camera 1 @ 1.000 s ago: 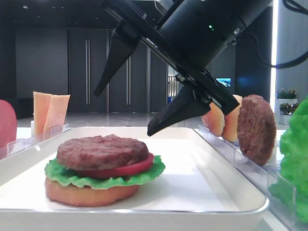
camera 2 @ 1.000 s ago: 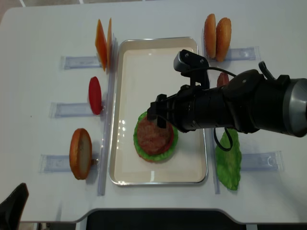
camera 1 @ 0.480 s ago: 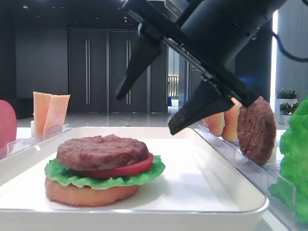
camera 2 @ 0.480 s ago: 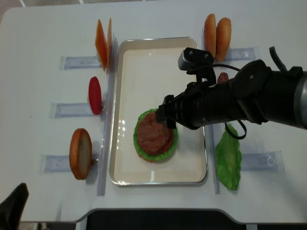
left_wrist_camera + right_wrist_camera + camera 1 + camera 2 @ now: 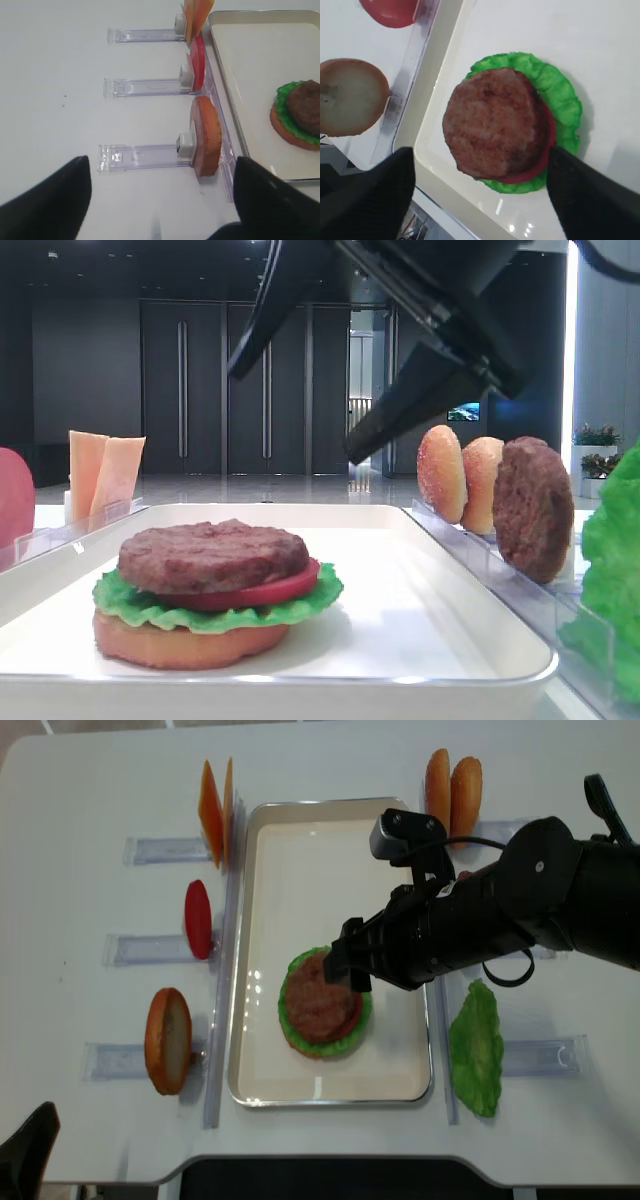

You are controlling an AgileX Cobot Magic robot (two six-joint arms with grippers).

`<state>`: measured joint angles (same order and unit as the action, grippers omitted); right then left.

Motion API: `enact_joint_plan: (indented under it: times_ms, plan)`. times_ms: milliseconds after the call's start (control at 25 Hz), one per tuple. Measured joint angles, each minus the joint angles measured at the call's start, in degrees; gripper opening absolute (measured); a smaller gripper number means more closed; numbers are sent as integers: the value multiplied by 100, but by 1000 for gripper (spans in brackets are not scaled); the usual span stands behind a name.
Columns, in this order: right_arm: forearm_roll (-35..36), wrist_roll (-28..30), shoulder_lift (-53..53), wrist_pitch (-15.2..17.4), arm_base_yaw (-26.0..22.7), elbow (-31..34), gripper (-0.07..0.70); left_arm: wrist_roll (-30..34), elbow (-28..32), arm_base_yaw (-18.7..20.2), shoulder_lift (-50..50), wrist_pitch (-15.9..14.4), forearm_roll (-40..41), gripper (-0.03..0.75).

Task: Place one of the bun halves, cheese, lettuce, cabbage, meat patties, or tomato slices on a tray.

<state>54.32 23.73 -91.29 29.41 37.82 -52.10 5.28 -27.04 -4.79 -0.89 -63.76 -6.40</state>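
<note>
1. While it hangs over the tray (image 5: 262,960), the right claw (image 5: 480,200) has its jaws spread wide and holds nothing; both black fingers (image 5: 367,197) frame the wrist view.
2. Between and beneath those fingers lies a patty (image 5: 492,130), apart from them, topping a stack.
3. Under the patty sits a tomato slice (image 5: 262,591), then lettuce (image 5: 555,90), then a bun half (image 5: 175,642) at the bottom, all on the tray's near half.
4. In the low side view the fingertips (image 5: 365,445) hang well above the stack and toward its right.
5. Right of the tray, on clear racks, stand two bun halves (image 5: 452,787), a second patty (image 5: 532,508) and a loose lettuce leaf (image 5: 476,1048).
6. Left of the tray stand cheese slices (image 5: 214,800), a tomato slice (image 5: 198,919) and a bun half (image 5: 168,1040), each upright in a rack.
7. At the table's near left corner, the left claw (image 5: 160,200) is released too, with dark fingers (image 5: 47,200) wide apart and nothing between them, facing the left-hand racks.
</note>
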Motion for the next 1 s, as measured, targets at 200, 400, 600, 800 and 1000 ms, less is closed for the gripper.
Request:
enact_joint_plan:
  times_ms: [200, 400, 600, 800, 1000]
  plan:
    - [-1562, -1535, 5, 912, 0, -639, 521, 0, 0, 0, 0, 0, 0, 692]
    - [-2887, -2775, 5, 2169, 0, -1485, 521, 0, 0, 0, 0, 0, 0, 692]
    - [-3670, -3286, 22, 3212, 0, -2359, 521, 0, 0, 0, 0, 0, 0, 692]
    - [-4344, -3570, 33, 3966, 0, -3002, 521, 0, 0, 0, 0, 0, 0, 692]
    - [-4816, -3640, 35, 4029, -233, -3222, 521, 0, 0, 0, 0, 0, 0, 692]
